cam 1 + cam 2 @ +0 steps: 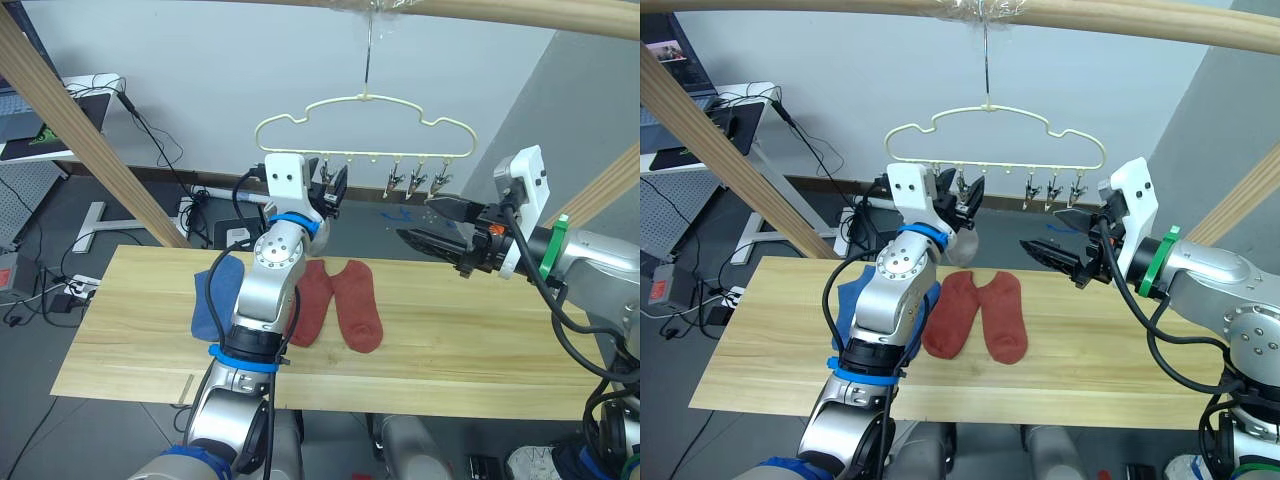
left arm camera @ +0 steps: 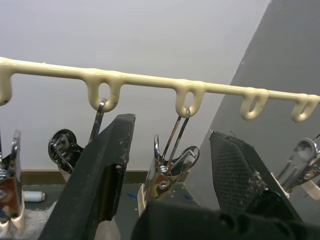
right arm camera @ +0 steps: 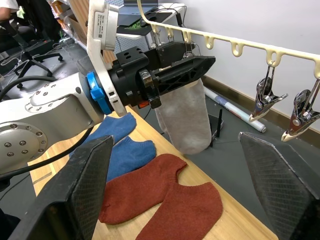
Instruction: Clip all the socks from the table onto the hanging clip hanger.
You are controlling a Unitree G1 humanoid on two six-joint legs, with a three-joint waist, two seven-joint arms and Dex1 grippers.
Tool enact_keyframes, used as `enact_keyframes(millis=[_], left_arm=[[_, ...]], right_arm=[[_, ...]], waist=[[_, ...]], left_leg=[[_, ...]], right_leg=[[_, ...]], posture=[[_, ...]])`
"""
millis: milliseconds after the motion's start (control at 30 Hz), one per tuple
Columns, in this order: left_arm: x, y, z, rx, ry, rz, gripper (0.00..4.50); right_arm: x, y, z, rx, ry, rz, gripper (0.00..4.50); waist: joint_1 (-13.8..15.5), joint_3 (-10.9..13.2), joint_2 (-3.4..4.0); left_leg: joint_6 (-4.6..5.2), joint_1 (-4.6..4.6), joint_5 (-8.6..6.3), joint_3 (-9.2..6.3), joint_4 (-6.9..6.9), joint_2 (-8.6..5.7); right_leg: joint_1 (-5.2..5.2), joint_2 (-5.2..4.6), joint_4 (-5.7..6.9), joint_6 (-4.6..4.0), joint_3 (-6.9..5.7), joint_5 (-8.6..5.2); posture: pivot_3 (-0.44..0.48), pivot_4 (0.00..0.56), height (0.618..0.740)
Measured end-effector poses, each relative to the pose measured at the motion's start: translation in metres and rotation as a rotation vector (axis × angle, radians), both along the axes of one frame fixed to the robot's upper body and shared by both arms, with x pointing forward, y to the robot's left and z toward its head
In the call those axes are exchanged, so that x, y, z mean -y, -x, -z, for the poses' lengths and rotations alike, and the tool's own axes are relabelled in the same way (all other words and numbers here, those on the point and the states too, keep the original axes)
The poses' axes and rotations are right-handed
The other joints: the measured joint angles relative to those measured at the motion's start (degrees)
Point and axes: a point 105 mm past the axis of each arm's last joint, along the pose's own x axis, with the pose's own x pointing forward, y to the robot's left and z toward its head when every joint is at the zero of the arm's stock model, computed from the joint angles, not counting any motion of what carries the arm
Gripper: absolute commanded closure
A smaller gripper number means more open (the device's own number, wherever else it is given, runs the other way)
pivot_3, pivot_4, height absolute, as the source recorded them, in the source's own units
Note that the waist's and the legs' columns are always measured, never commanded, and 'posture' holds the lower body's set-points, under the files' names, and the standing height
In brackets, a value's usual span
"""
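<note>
Socks lay on the counter (image 1: 450, 350), a wide top of pale yellowish planks, the largest thing below both end effectors. Above it hung the clip hanger (image 1: 365, 125), thin pale-yellow wire with a wavy top, a metal hook and a row of small shiny metal clips. Two rust-red socks (image 1: 980, 315) of soft knit lay flat side by side, below and between the end effectors; two blue socks (image 3: 122, 145) lay beside them, under the left arm. A light grey sock (image 3: 182, 117) hung from the hanger just beside the left end effector (image 1: 332, 188), whose black fingers stood apart around a clip. The right end effector (image 1: 1055, 240), near the clips at the hanger's other end, was spread wide and held nothing. No writing was legible.
</note>
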Motion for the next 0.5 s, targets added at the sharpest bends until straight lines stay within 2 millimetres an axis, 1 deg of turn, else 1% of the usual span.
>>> enact_keyframes(millis=[167,267,300,500], left_arm=[[0.0002,0.0000,-0.0001,0.000,0.002,0.001,3.76],[0.0003,0.0000,-0.0006,0.001,0.003,0.002,4.32],[0.0003,0.0000,-0.0010,0.002,0.003,0.003,4.46],[-0.0042,-0.0006,-0.0016,-0.013,0.018,0.009,4.46]], right_arm=[[0.0006,-0.0001,-0.0001,0.001,0.003,0.003,0.29],[0.0007,-0.0002,-0.0002,0.002,0.003,0.004,0.29],[0.0007,-0.0002,-0.0003,0.002,0.002,0.004,0.29],[-0.0001,-0.0004,0.0001,0.002,0.003,0.004,0.29]], waist=[[0.00,0.00,0.00],[0.00,0.00,0.00],[0.00,0.00,0.00],[0.01,0.00,0.00]], left_leg=[[0.00,0.00,0.00,0.00,0.01,0.00],[0.00,0.02,0.00,0.00,0.01,0.00],[0.00,0.02,0.00,0.00,0.01,0.00],[0.00,0.08,0.00,-0.01,0.06,0.00]], right_leg=[[0.01,0.00,0.00,0.00,0.00,0.00],[0.03,0.00,0.00,0.00,-0.01,0.00],[0.04,0.00,0.00,0.00,-0.01,0.00],[0.13,0.00,-0.01,0.01,-0.01,0.01]], posture=[[-0.136,0.247,0.740],[-0.136,0.247,0.740],[-0.136,0.247,0.740],[-0.130,0.249,0.740]])
